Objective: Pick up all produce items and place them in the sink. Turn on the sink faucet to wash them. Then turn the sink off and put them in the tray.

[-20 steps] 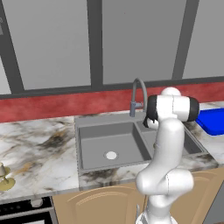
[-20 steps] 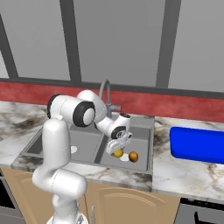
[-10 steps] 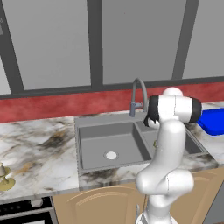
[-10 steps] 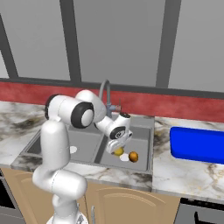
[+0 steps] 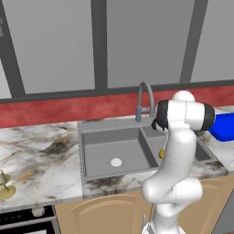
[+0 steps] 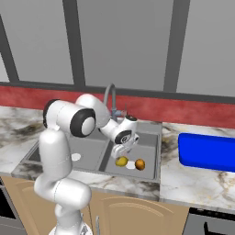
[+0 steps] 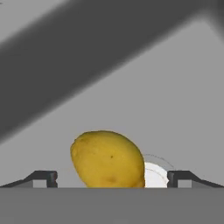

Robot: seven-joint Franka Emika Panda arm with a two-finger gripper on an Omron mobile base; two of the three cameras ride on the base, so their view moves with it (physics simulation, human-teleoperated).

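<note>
I had the gripper [image 6: 120, 151] down in the right-hand basin of the sink [image 6: 151, 137], jaws spread wide and holding nothing. In the hand view the two dark fingertips [image 7: 46, 176] stood well apart at the bottom, with the yellow fruit [image 7: 107, 159] lying between them on the grey basin floor; I saw a gap on either side of it, so neither tip touched it. The pale drain [image 7: 154, 174] peeked out just behind the fruit on one side.

From the right base view I saw the yellow fruit [image 6: 121, 161] resting on the basin floor just below the gripper, the drain [image 6: 131, 165] beside it, and the orange fruit [image 6: 140, 164] just past the drain, near the front wall of the basin. Both fruits lay in the same basin, close together but not touching each other.

The faucet [image 6: 111, 98] stood at the back rim of the sink, its arched spout above the arm's wrist; I could not tell whether water ran. The blue tray [image 6: 209, 151] sat on the marble counter [image 6: 183, 176] to the right of the sink, well apart from the fruits. In the left base view the arm's upper body hid most of the right basin, and I saw only a sliver of yellow fruit [image 5: 161, 154] at its edge.
</note>
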